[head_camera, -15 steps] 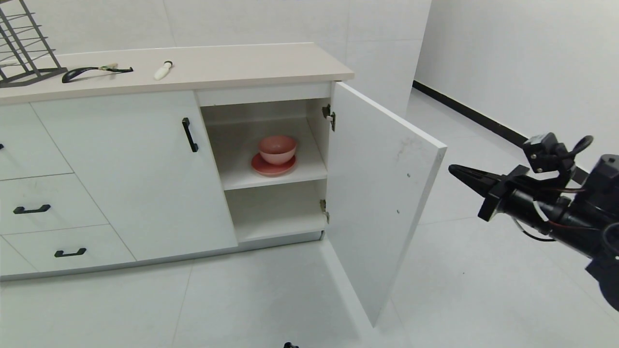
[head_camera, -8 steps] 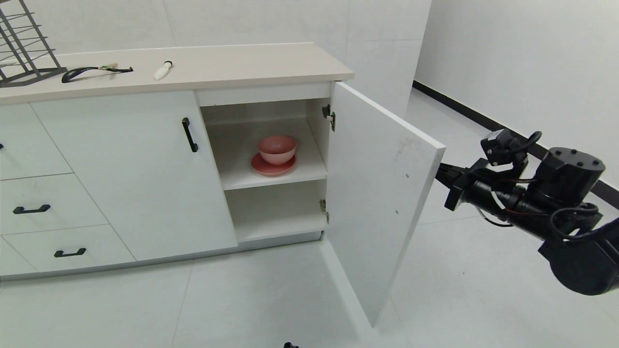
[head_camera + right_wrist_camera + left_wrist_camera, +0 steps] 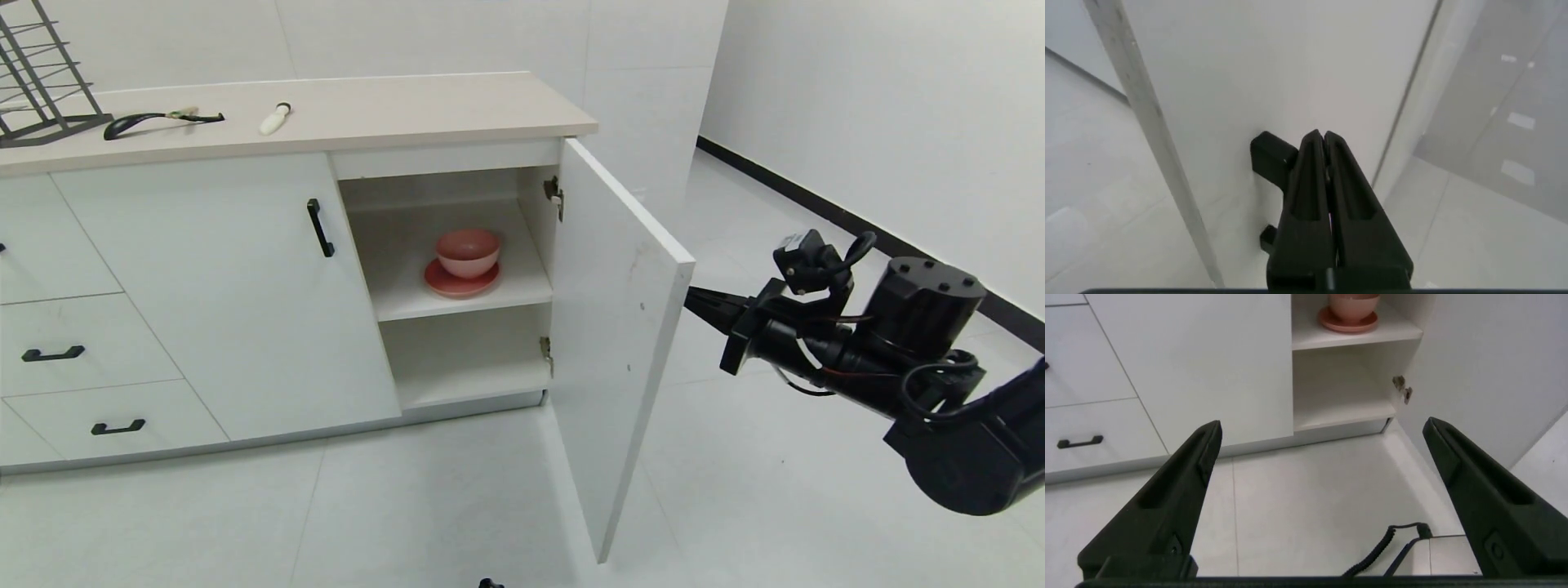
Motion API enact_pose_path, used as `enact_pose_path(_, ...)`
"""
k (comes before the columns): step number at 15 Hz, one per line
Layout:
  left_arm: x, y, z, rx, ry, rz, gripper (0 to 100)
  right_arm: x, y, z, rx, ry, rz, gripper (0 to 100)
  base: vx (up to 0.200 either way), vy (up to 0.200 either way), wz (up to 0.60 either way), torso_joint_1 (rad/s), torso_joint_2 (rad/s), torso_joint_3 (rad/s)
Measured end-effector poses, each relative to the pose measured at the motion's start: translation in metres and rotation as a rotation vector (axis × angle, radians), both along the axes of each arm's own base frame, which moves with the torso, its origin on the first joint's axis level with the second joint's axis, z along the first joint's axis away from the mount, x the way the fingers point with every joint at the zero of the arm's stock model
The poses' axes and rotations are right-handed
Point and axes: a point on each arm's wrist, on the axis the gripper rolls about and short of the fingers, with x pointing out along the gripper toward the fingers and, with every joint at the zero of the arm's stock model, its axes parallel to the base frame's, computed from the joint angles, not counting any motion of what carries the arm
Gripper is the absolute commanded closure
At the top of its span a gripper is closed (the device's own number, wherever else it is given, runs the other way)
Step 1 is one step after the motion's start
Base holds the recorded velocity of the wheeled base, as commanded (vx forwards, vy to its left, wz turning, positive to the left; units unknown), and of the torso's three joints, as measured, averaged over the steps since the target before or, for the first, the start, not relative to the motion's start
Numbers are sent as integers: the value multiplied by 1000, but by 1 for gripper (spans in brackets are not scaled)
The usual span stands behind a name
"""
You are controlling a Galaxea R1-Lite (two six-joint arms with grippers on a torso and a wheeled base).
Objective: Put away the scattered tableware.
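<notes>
Black wire forms the rack [image 3: 33, 82] that is set at the far left of the pale worktop [image 3: 408, 106]. Just beside it a black-handled utensil [image 3: 159, 121] is laid flat, and a small white utensil [image 3: 275, 118] is laid a little further right, apart from it. Below the worktop, white drawers [image 3: 65, 318] with black pulls are stacked at the left, followed by a closed door [image 3: 229, 294] fitted with 1 upright black bar.

The left claw [image 3: 1323, 429] is held above the floor in front of the cabinet. Its 2 fingers are spread wide and nothing is gripped.

Right of the closed door the cabinet is opened. A pink bowl [image 3: 468, 251] is stood upright on a pink plate [image 3: 461, 286], and both are kept on the upper shelf [image 3: 522, 286]. The open door [image 3: 620, 327] is swung out toward the right.

The right claw [image 3: 700, 299] is brought up to the outer face of that door, and its tip is hidden behind the door's edge in the head view. In the right wrist view its 2 fingers are pressed together with nothing held, just beside the door handle [image 3: 1270, 155].
</notes>
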Motion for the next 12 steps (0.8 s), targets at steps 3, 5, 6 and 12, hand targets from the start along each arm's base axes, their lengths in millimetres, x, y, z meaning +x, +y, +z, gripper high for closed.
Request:
enact_pose_path(3,0,0,0,0,0,0,0,1,16,1,7,-13,47,100,0,0,0,0,0,0)
enact_pose_path(5,0,0,0,0,0,0,0,5,34,1,23,-16,91,100,0,0,0,0,0,0)
enact_pose_path(6,0,0,0,0,0,0,0,6,42,0,26,-16,114,100,0,0,0,0,0,0)
enact_pose_path(12,0,0,0,-1,0,-1,0,16,77,-8,37,-32,188,100,0,0,0,0,0,0)
